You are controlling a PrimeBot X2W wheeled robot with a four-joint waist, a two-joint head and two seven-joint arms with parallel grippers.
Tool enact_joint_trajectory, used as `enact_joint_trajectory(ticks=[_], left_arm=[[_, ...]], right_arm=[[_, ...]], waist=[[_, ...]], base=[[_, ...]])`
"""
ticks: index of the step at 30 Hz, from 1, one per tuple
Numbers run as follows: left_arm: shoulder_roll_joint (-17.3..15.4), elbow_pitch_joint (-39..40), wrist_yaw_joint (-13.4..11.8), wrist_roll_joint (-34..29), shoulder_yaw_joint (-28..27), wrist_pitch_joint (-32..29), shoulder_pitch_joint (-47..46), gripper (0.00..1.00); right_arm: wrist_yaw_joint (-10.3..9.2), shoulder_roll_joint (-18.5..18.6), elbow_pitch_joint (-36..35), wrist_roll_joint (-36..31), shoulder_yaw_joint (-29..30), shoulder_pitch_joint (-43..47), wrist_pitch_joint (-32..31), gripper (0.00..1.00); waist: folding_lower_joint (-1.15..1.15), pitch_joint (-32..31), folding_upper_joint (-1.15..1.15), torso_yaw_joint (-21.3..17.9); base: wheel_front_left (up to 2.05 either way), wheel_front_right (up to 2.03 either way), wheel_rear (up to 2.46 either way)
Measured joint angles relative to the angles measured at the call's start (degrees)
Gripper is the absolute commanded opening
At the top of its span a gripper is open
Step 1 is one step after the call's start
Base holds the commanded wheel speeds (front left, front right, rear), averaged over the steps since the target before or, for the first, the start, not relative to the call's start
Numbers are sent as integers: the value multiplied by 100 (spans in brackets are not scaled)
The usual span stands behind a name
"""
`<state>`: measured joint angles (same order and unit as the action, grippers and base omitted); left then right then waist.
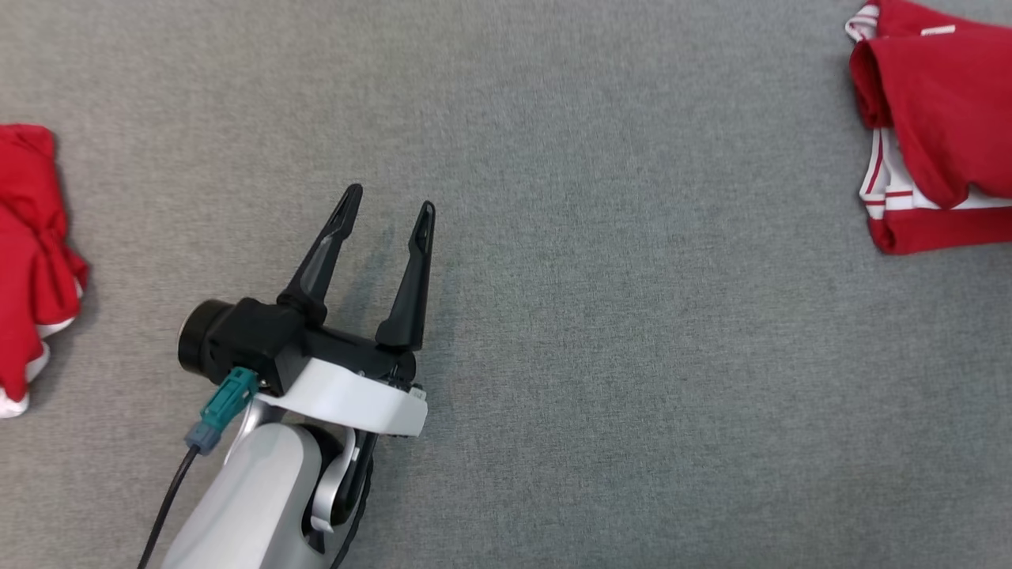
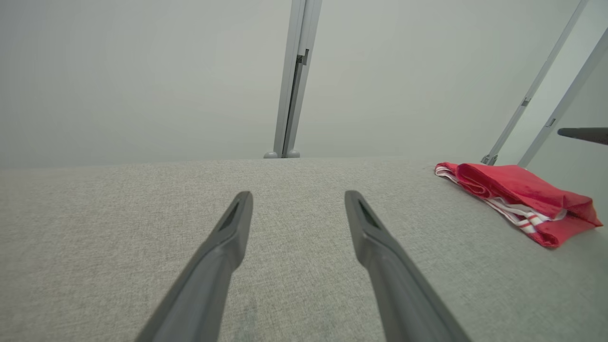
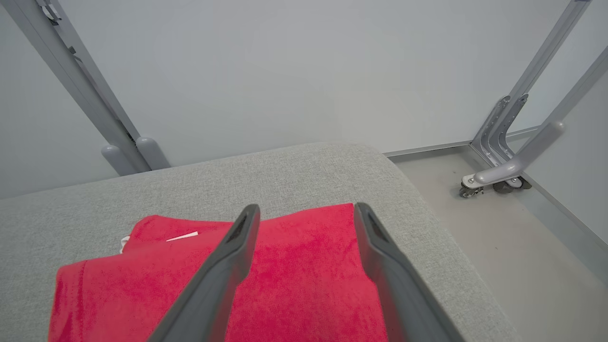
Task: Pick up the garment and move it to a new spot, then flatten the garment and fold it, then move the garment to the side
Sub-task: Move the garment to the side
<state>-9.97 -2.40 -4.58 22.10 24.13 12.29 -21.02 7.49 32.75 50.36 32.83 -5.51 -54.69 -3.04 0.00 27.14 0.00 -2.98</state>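
Folded red garment with white striped trim (image 1: pixel 941 103): cropped by the head view's top and right edges, full outline not visible. In the right wrist view the bottom edge crops it; the right end effector (image 3: pixel 306 209) covers two strips of it, but does not touch the cloth.

Small white tag (image 3: pixel 182 236): too small to read.

Crumpled red cloth with white edging (image 1: pixel 32 261): cropped at the left edge.

Pale forearm (image 1: pixel 253 498) behind the left end effector (image 1: pixel 390 199): runs off the bottom edge.

Dark pointed tip (image 2: pixel 582 134): cropped at the left wrist view's right edge, identity unclear.
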Motion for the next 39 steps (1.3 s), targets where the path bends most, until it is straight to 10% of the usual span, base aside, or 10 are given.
enact_joint_trajectory(ticks=[17,39], left_arm=[[-69,-348,-59,385,-402,218,870,100],[-250,-202,-313,567,-755,261,1957,100]], right_arm=[[0,-227,-2182,-16,-127,1998,436,100],[-1,-1646,-4822,-777,621,5416,831,100]], waist=[[0,-1829,0,381],[0,-2849,0,445]], base=[[0,0,0],[0,0,0]])
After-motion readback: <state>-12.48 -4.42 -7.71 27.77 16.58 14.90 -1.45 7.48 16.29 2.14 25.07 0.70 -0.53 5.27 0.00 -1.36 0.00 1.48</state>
